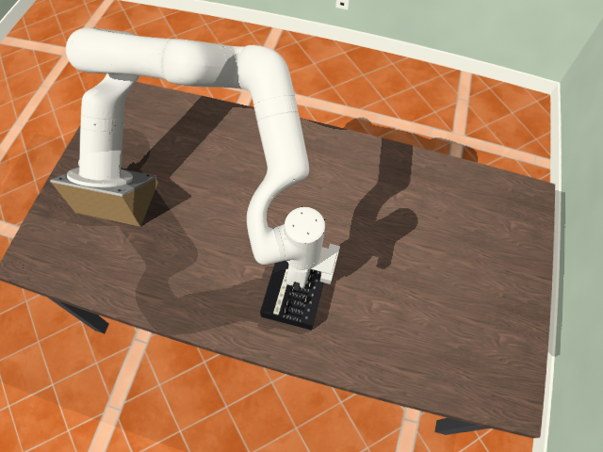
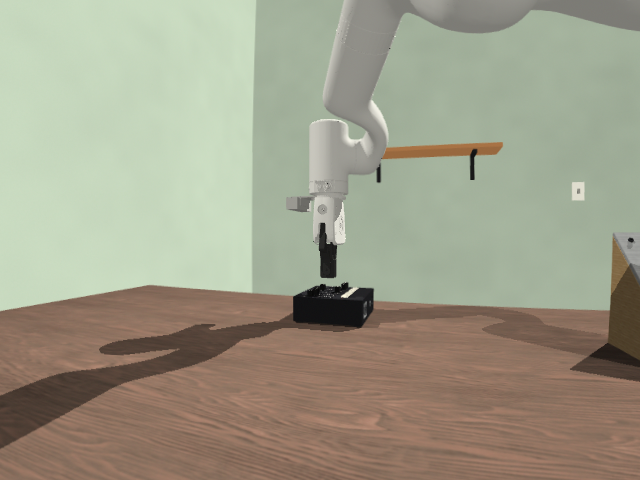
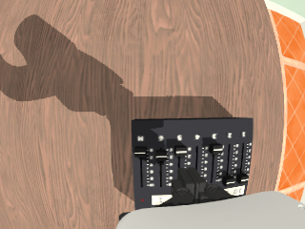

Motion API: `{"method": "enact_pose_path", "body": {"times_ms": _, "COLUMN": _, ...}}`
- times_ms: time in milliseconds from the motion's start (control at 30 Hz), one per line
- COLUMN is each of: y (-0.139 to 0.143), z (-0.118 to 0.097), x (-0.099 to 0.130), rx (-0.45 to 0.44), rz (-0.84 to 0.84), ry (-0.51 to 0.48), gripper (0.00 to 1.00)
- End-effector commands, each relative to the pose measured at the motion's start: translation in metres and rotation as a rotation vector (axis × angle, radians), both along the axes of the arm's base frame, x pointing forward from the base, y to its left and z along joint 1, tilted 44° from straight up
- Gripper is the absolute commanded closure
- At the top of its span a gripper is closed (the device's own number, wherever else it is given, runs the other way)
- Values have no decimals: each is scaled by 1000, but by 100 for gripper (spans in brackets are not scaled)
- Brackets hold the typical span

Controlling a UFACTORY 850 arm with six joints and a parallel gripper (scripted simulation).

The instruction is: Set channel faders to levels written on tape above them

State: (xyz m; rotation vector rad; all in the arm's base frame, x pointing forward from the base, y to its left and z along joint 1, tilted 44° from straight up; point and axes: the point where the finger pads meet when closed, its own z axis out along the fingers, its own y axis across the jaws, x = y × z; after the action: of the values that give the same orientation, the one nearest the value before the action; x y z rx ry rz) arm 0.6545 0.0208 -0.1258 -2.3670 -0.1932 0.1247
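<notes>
The lighting desk (image 1: 294, 301) is a small black box near the table's front edge, with several faders in parallel slots and a pale tape strip along one side. It also shows in the exterior view (image 2: 333, 304) and in the wrist view (image 3: 193, 160). My gripper (image 2: 327, 271) hangs straight down, shut and empty, its tips a little above the desk's top and not touching any fader. In the wrist view the dark fingers (image 3: 191, 187) cover the middle faders. The fader caps there sit at different heights. The tape's writing is too small to read.
The arm's base stands on a tan block (image 1: 105, 197) at the table's far left. A wooden wall shelf (image 2: 442, 149) hangs behind the arm. The table's front edge runs close to the desk.
</notes>
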Motion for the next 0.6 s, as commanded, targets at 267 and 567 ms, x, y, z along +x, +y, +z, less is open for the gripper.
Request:
{"method": "enact_pose_path", "body": {"times_ms": 267, "y": -7, "z": 8, "x": 2, "rx": 0, "rz": -1, "ry": -1, "gripper": 100}}
{"method": "enact_pose_path", "body": {"times_ms": 567, "y": -7, "z": 8, "x": 2, "rx": 0, "rz": -1, "ry": -1, "gripper": 0}}
